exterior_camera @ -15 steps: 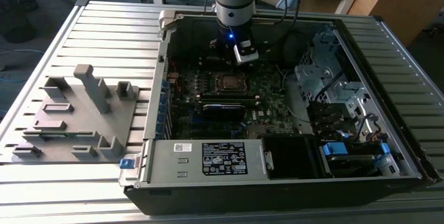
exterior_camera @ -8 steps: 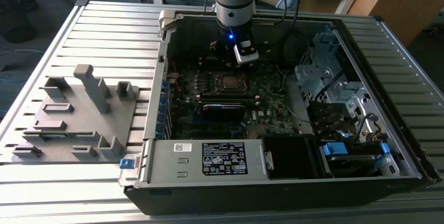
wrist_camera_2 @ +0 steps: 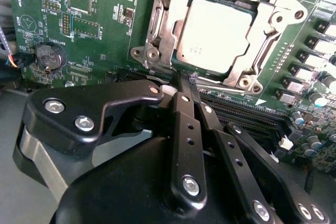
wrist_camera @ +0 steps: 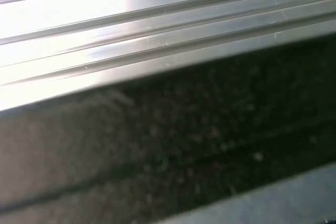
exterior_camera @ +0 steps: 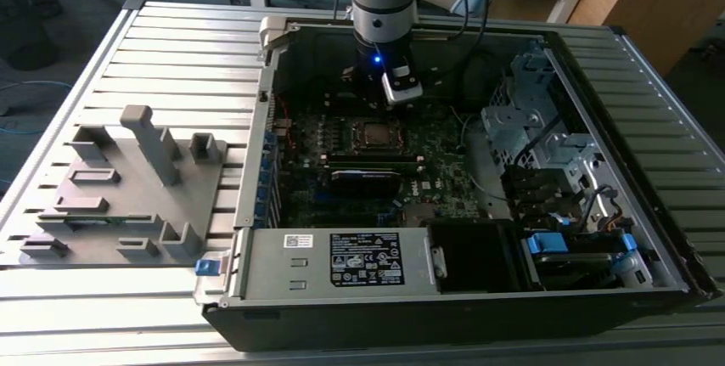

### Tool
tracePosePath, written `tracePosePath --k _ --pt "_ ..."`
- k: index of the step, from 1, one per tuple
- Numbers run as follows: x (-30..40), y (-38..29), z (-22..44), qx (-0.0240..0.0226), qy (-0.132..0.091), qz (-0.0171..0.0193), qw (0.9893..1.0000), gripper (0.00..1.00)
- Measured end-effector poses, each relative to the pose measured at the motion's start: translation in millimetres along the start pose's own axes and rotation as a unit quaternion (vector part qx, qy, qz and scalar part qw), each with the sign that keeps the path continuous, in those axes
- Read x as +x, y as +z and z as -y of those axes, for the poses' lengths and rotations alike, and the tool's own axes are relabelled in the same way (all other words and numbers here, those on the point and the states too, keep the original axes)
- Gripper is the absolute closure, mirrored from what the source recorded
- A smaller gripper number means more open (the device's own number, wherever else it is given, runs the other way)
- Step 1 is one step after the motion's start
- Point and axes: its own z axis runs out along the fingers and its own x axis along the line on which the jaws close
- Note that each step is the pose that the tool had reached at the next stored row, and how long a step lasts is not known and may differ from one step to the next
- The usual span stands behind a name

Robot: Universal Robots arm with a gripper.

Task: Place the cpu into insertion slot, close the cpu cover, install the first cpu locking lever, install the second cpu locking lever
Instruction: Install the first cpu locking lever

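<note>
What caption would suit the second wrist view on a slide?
The cpu sits under the closed cpu cover, the shut gripper poised at the cover's edge.

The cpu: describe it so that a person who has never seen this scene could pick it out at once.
Look into the open computer case, at the green motherboard. Near its middle sits the cpu, framed by the metal cover. It is the one flat, dull silver square there; the memory slots beside it are long and narrow.

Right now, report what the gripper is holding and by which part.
Cannot be told. The gripper is shut at the edge of the cpu cover around the seated cpu; any lever pinched there is hidden.
</note>
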Motion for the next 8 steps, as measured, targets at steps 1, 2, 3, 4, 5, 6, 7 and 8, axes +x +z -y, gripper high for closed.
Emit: tracePosePath --k 1,2,3,4,5,6,7,8 --pt "-0.1 -1.2 -0.1 -0.0001 0.0 -0.0001 1.0 0.9" --pt "-0.2 -2.6 -0.2 -0.0004 0.0 -0.0001 1.0 0.9" --pt "-0.3 -3.8 -0.3 -0.0007 0.0 -0.0002 1.0 0.9" --pt "-0.5 -5.0 -0.5 -0.0011 0.0 -0.0004 1.0 0.9" --pt "-0.6 -5.9 -0.5 -0.0016 0.0 -0.0005 1.0 0.9" --pt "-0.7 -6.9 -0.6 -0.0022 0.0 -0.0007 1.0 0.9" --pt "-0.8 -7.5 -0.7 -0.0032 0.0 -0.0009 1.0 0.9" --pt "-0.8 -7.6 -0.7 -0.0048 0.001 -0.0013 1.0 0.9"
